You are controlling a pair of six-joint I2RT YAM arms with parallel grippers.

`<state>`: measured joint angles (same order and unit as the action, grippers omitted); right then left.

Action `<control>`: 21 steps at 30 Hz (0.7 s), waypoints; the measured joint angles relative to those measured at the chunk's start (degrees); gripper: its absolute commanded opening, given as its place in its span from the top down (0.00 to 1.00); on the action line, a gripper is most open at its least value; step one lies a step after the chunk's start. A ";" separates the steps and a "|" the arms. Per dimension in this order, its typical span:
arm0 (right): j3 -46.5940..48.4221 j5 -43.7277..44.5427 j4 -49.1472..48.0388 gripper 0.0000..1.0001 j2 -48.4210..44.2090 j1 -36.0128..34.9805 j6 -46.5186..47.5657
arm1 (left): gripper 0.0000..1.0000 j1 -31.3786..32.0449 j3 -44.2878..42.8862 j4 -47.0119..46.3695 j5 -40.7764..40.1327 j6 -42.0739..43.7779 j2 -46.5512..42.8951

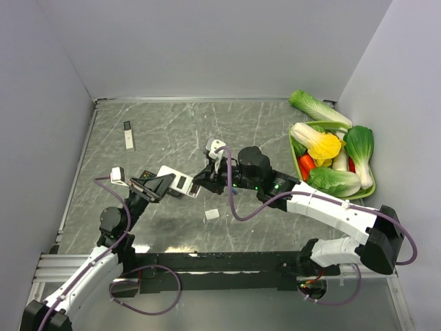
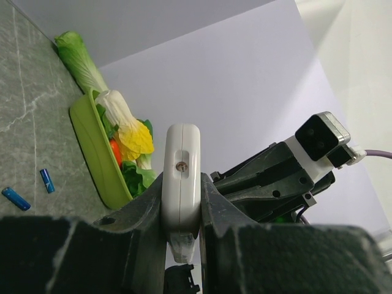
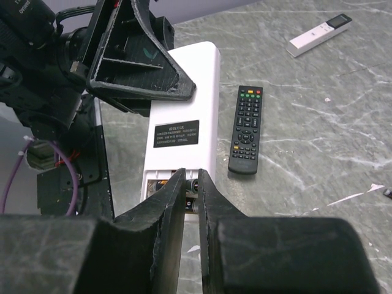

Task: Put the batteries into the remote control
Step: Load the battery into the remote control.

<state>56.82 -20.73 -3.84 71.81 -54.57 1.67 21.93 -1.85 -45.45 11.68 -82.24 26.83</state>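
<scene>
White remote control is clamped in the left gripper. The right gripper, fingers nearly together, has its tips at the remote's open battery compartment. Two blue batteries lie on the table, well apart from both grippers.

The remote is white, batteries blue, table grey with white veins.

Obstacles: black remote, vegetable basket.

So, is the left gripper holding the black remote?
No, the left gripper is shut on the white remote; the black remote lies on the table.
</scene>
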 measured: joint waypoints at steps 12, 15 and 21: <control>-5.73 1.51 -9.38 1.00 1.22 0.22 -0.28 | 0.99 -0.15 1.18 1.29 -1.75 0.37 -1.29; -7.74 1.97 -13.33 1.00 1.29 0.22 -0.28 | 0.99 -0.15 1.18 1.68 -2.19 0.52 -1.62; -11.47 3.06 -20.33 1.00 1.31 0.15 -0.31 | 0.99 -0.15 1.18 2.05 -2.54 0.48 -1.62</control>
<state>45.34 -17.67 -24.16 73.12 -54.41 1.37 21.78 -0.67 -43.40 9.15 -81.76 25.21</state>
